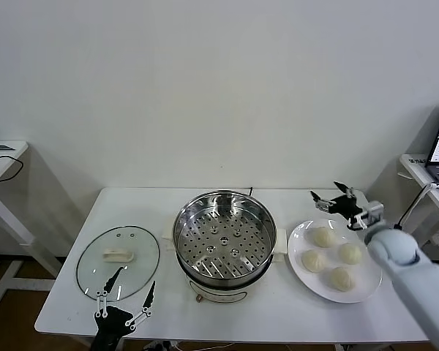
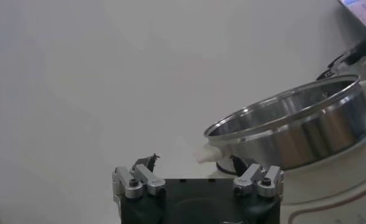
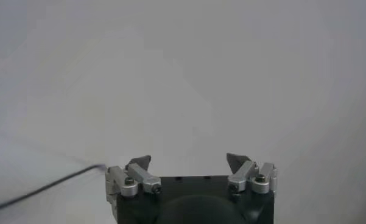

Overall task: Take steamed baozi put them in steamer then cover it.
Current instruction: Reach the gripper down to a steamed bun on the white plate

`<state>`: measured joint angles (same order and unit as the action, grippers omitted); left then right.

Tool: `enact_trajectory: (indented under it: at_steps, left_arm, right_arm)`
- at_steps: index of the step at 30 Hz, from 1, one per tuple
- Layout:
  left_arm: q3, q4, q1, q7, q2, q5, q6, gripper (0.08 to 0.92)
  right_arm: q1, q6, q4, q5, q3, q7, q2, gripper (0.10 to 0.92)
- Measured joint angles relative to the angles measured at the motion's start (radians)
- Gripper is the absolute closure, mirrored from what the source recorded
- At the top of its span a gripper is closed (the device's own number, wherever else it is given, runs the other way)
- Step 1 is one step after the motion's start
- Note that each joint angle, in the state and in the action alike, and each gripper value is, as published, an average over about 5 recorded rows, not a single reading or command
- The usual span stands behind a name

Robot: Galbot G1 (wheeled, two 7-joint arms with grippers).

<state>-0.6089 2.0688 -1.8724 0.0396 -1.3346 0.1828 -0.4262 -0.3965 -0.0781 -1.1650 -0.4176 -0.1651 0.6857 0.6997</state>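
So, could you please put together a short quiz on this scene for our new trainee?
1. How many baozi lie on the white plate?
2. True or false: the cover sits on the steamer.
3. Which gripper is above the plate's far edge: A) left gripper, B) right gripper?

Key: 1. Four. 2. False; it lies on the table to the steamer's left. 3. B; both grippers are open and empty.
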Motion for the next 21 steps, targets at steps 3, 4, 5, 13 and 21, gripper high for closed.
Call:
enact_trajectory:
  at_steps: [3, 4, 5, 13, 21]
  left_arm:
    - [-0.001, -0.003, 0.001, -0.003, -0.002, -0.002, 0.002, 0.177]
    - [-0.001, -0.005, 0.001, -0.003, -0.003, -0.002, 0.002, 0.177]
    - [-0.001, -0.006, 0.001, -0.003, -0.003, -0.003, 0.003, 0.177]
    - [0.0, -0.006, 0.001, -0.006, -0.008, -0.003, 0.009, 0.177]
    - [0.004, -0.013, -0.003, -0.012, -0.013, -0.002, 0.008, 0.177]
  right_arm:
    - [0.107, 0.02, 0.063, 0.102, -0.087, 0.167, 0.004, 0.203]
    - [0.139, 0.026, 0.08, 0.135, -0.114, 0.215, 0.006, 0.203]
    - [0.168, 0.031, 0.096, 0.167, -0.14, 0.257, 0.01, 0.203]
    - [0.319, 0.067, 0.203, 0.379, -0.308, 0.465, 0.052, 0.203]
    - [0.364, 0.092, 0.273, 0.51, -0.381, 0.54, 0.1, 0.203]
